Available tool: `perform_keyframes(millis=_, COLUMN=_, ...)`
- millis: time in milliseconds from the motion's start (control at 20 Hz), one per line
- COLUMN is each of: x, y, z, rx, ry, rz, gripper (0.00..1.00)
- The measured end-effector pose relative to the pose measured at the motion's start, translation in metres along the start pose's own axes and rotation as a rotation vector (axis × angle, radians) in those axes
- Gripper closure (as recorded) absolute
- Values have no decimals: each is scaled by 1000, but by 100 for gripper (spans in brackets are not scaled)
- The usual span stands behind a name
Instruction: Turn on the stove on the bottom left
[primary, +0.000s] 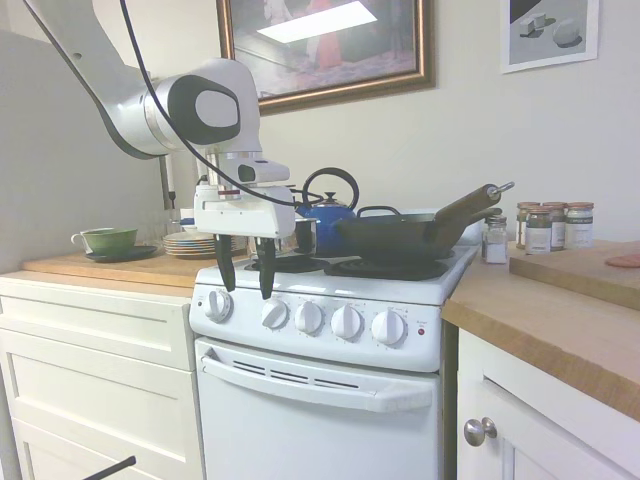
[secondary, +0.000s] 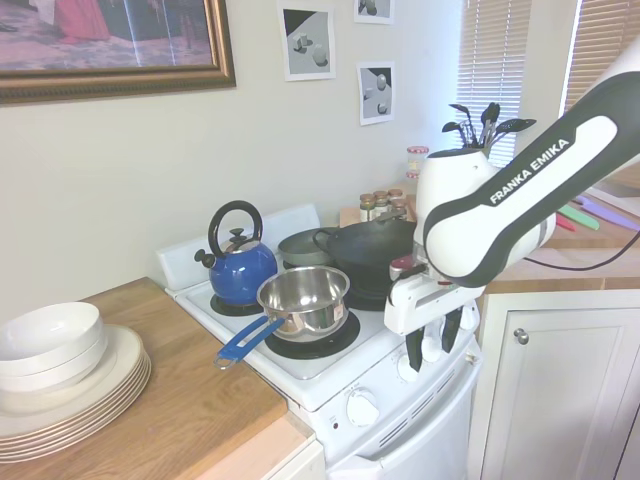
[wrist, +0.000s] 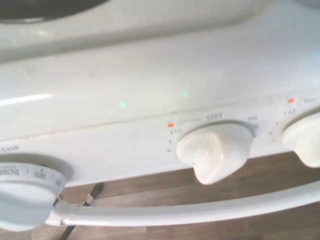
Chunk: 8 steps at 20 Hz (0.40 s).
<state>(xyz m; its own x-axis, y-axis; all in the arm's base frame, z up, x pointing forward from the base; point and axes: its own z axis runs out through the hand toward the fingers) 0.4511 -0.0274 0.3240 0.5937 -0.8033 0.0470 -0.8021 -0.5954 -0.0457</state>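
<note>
Just above the stove (primary: 330, 330) knobs (primary: 275, 314), the open jaws hang.

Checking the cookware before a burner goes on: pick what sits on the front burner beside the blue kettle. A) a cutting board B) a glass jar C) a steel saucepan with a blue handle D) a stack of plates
C: the second exterior view shows a steel saucepan with a blue handle on the front coil of the stove, in front of the blue kettle.
</note>
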Motion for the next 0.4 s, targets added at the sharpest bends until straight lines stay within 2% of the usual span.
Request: perform_keyframes(millis=400, x=0, y=4, z=-2, rx=3, ry=4, rz=5, gripper=0)
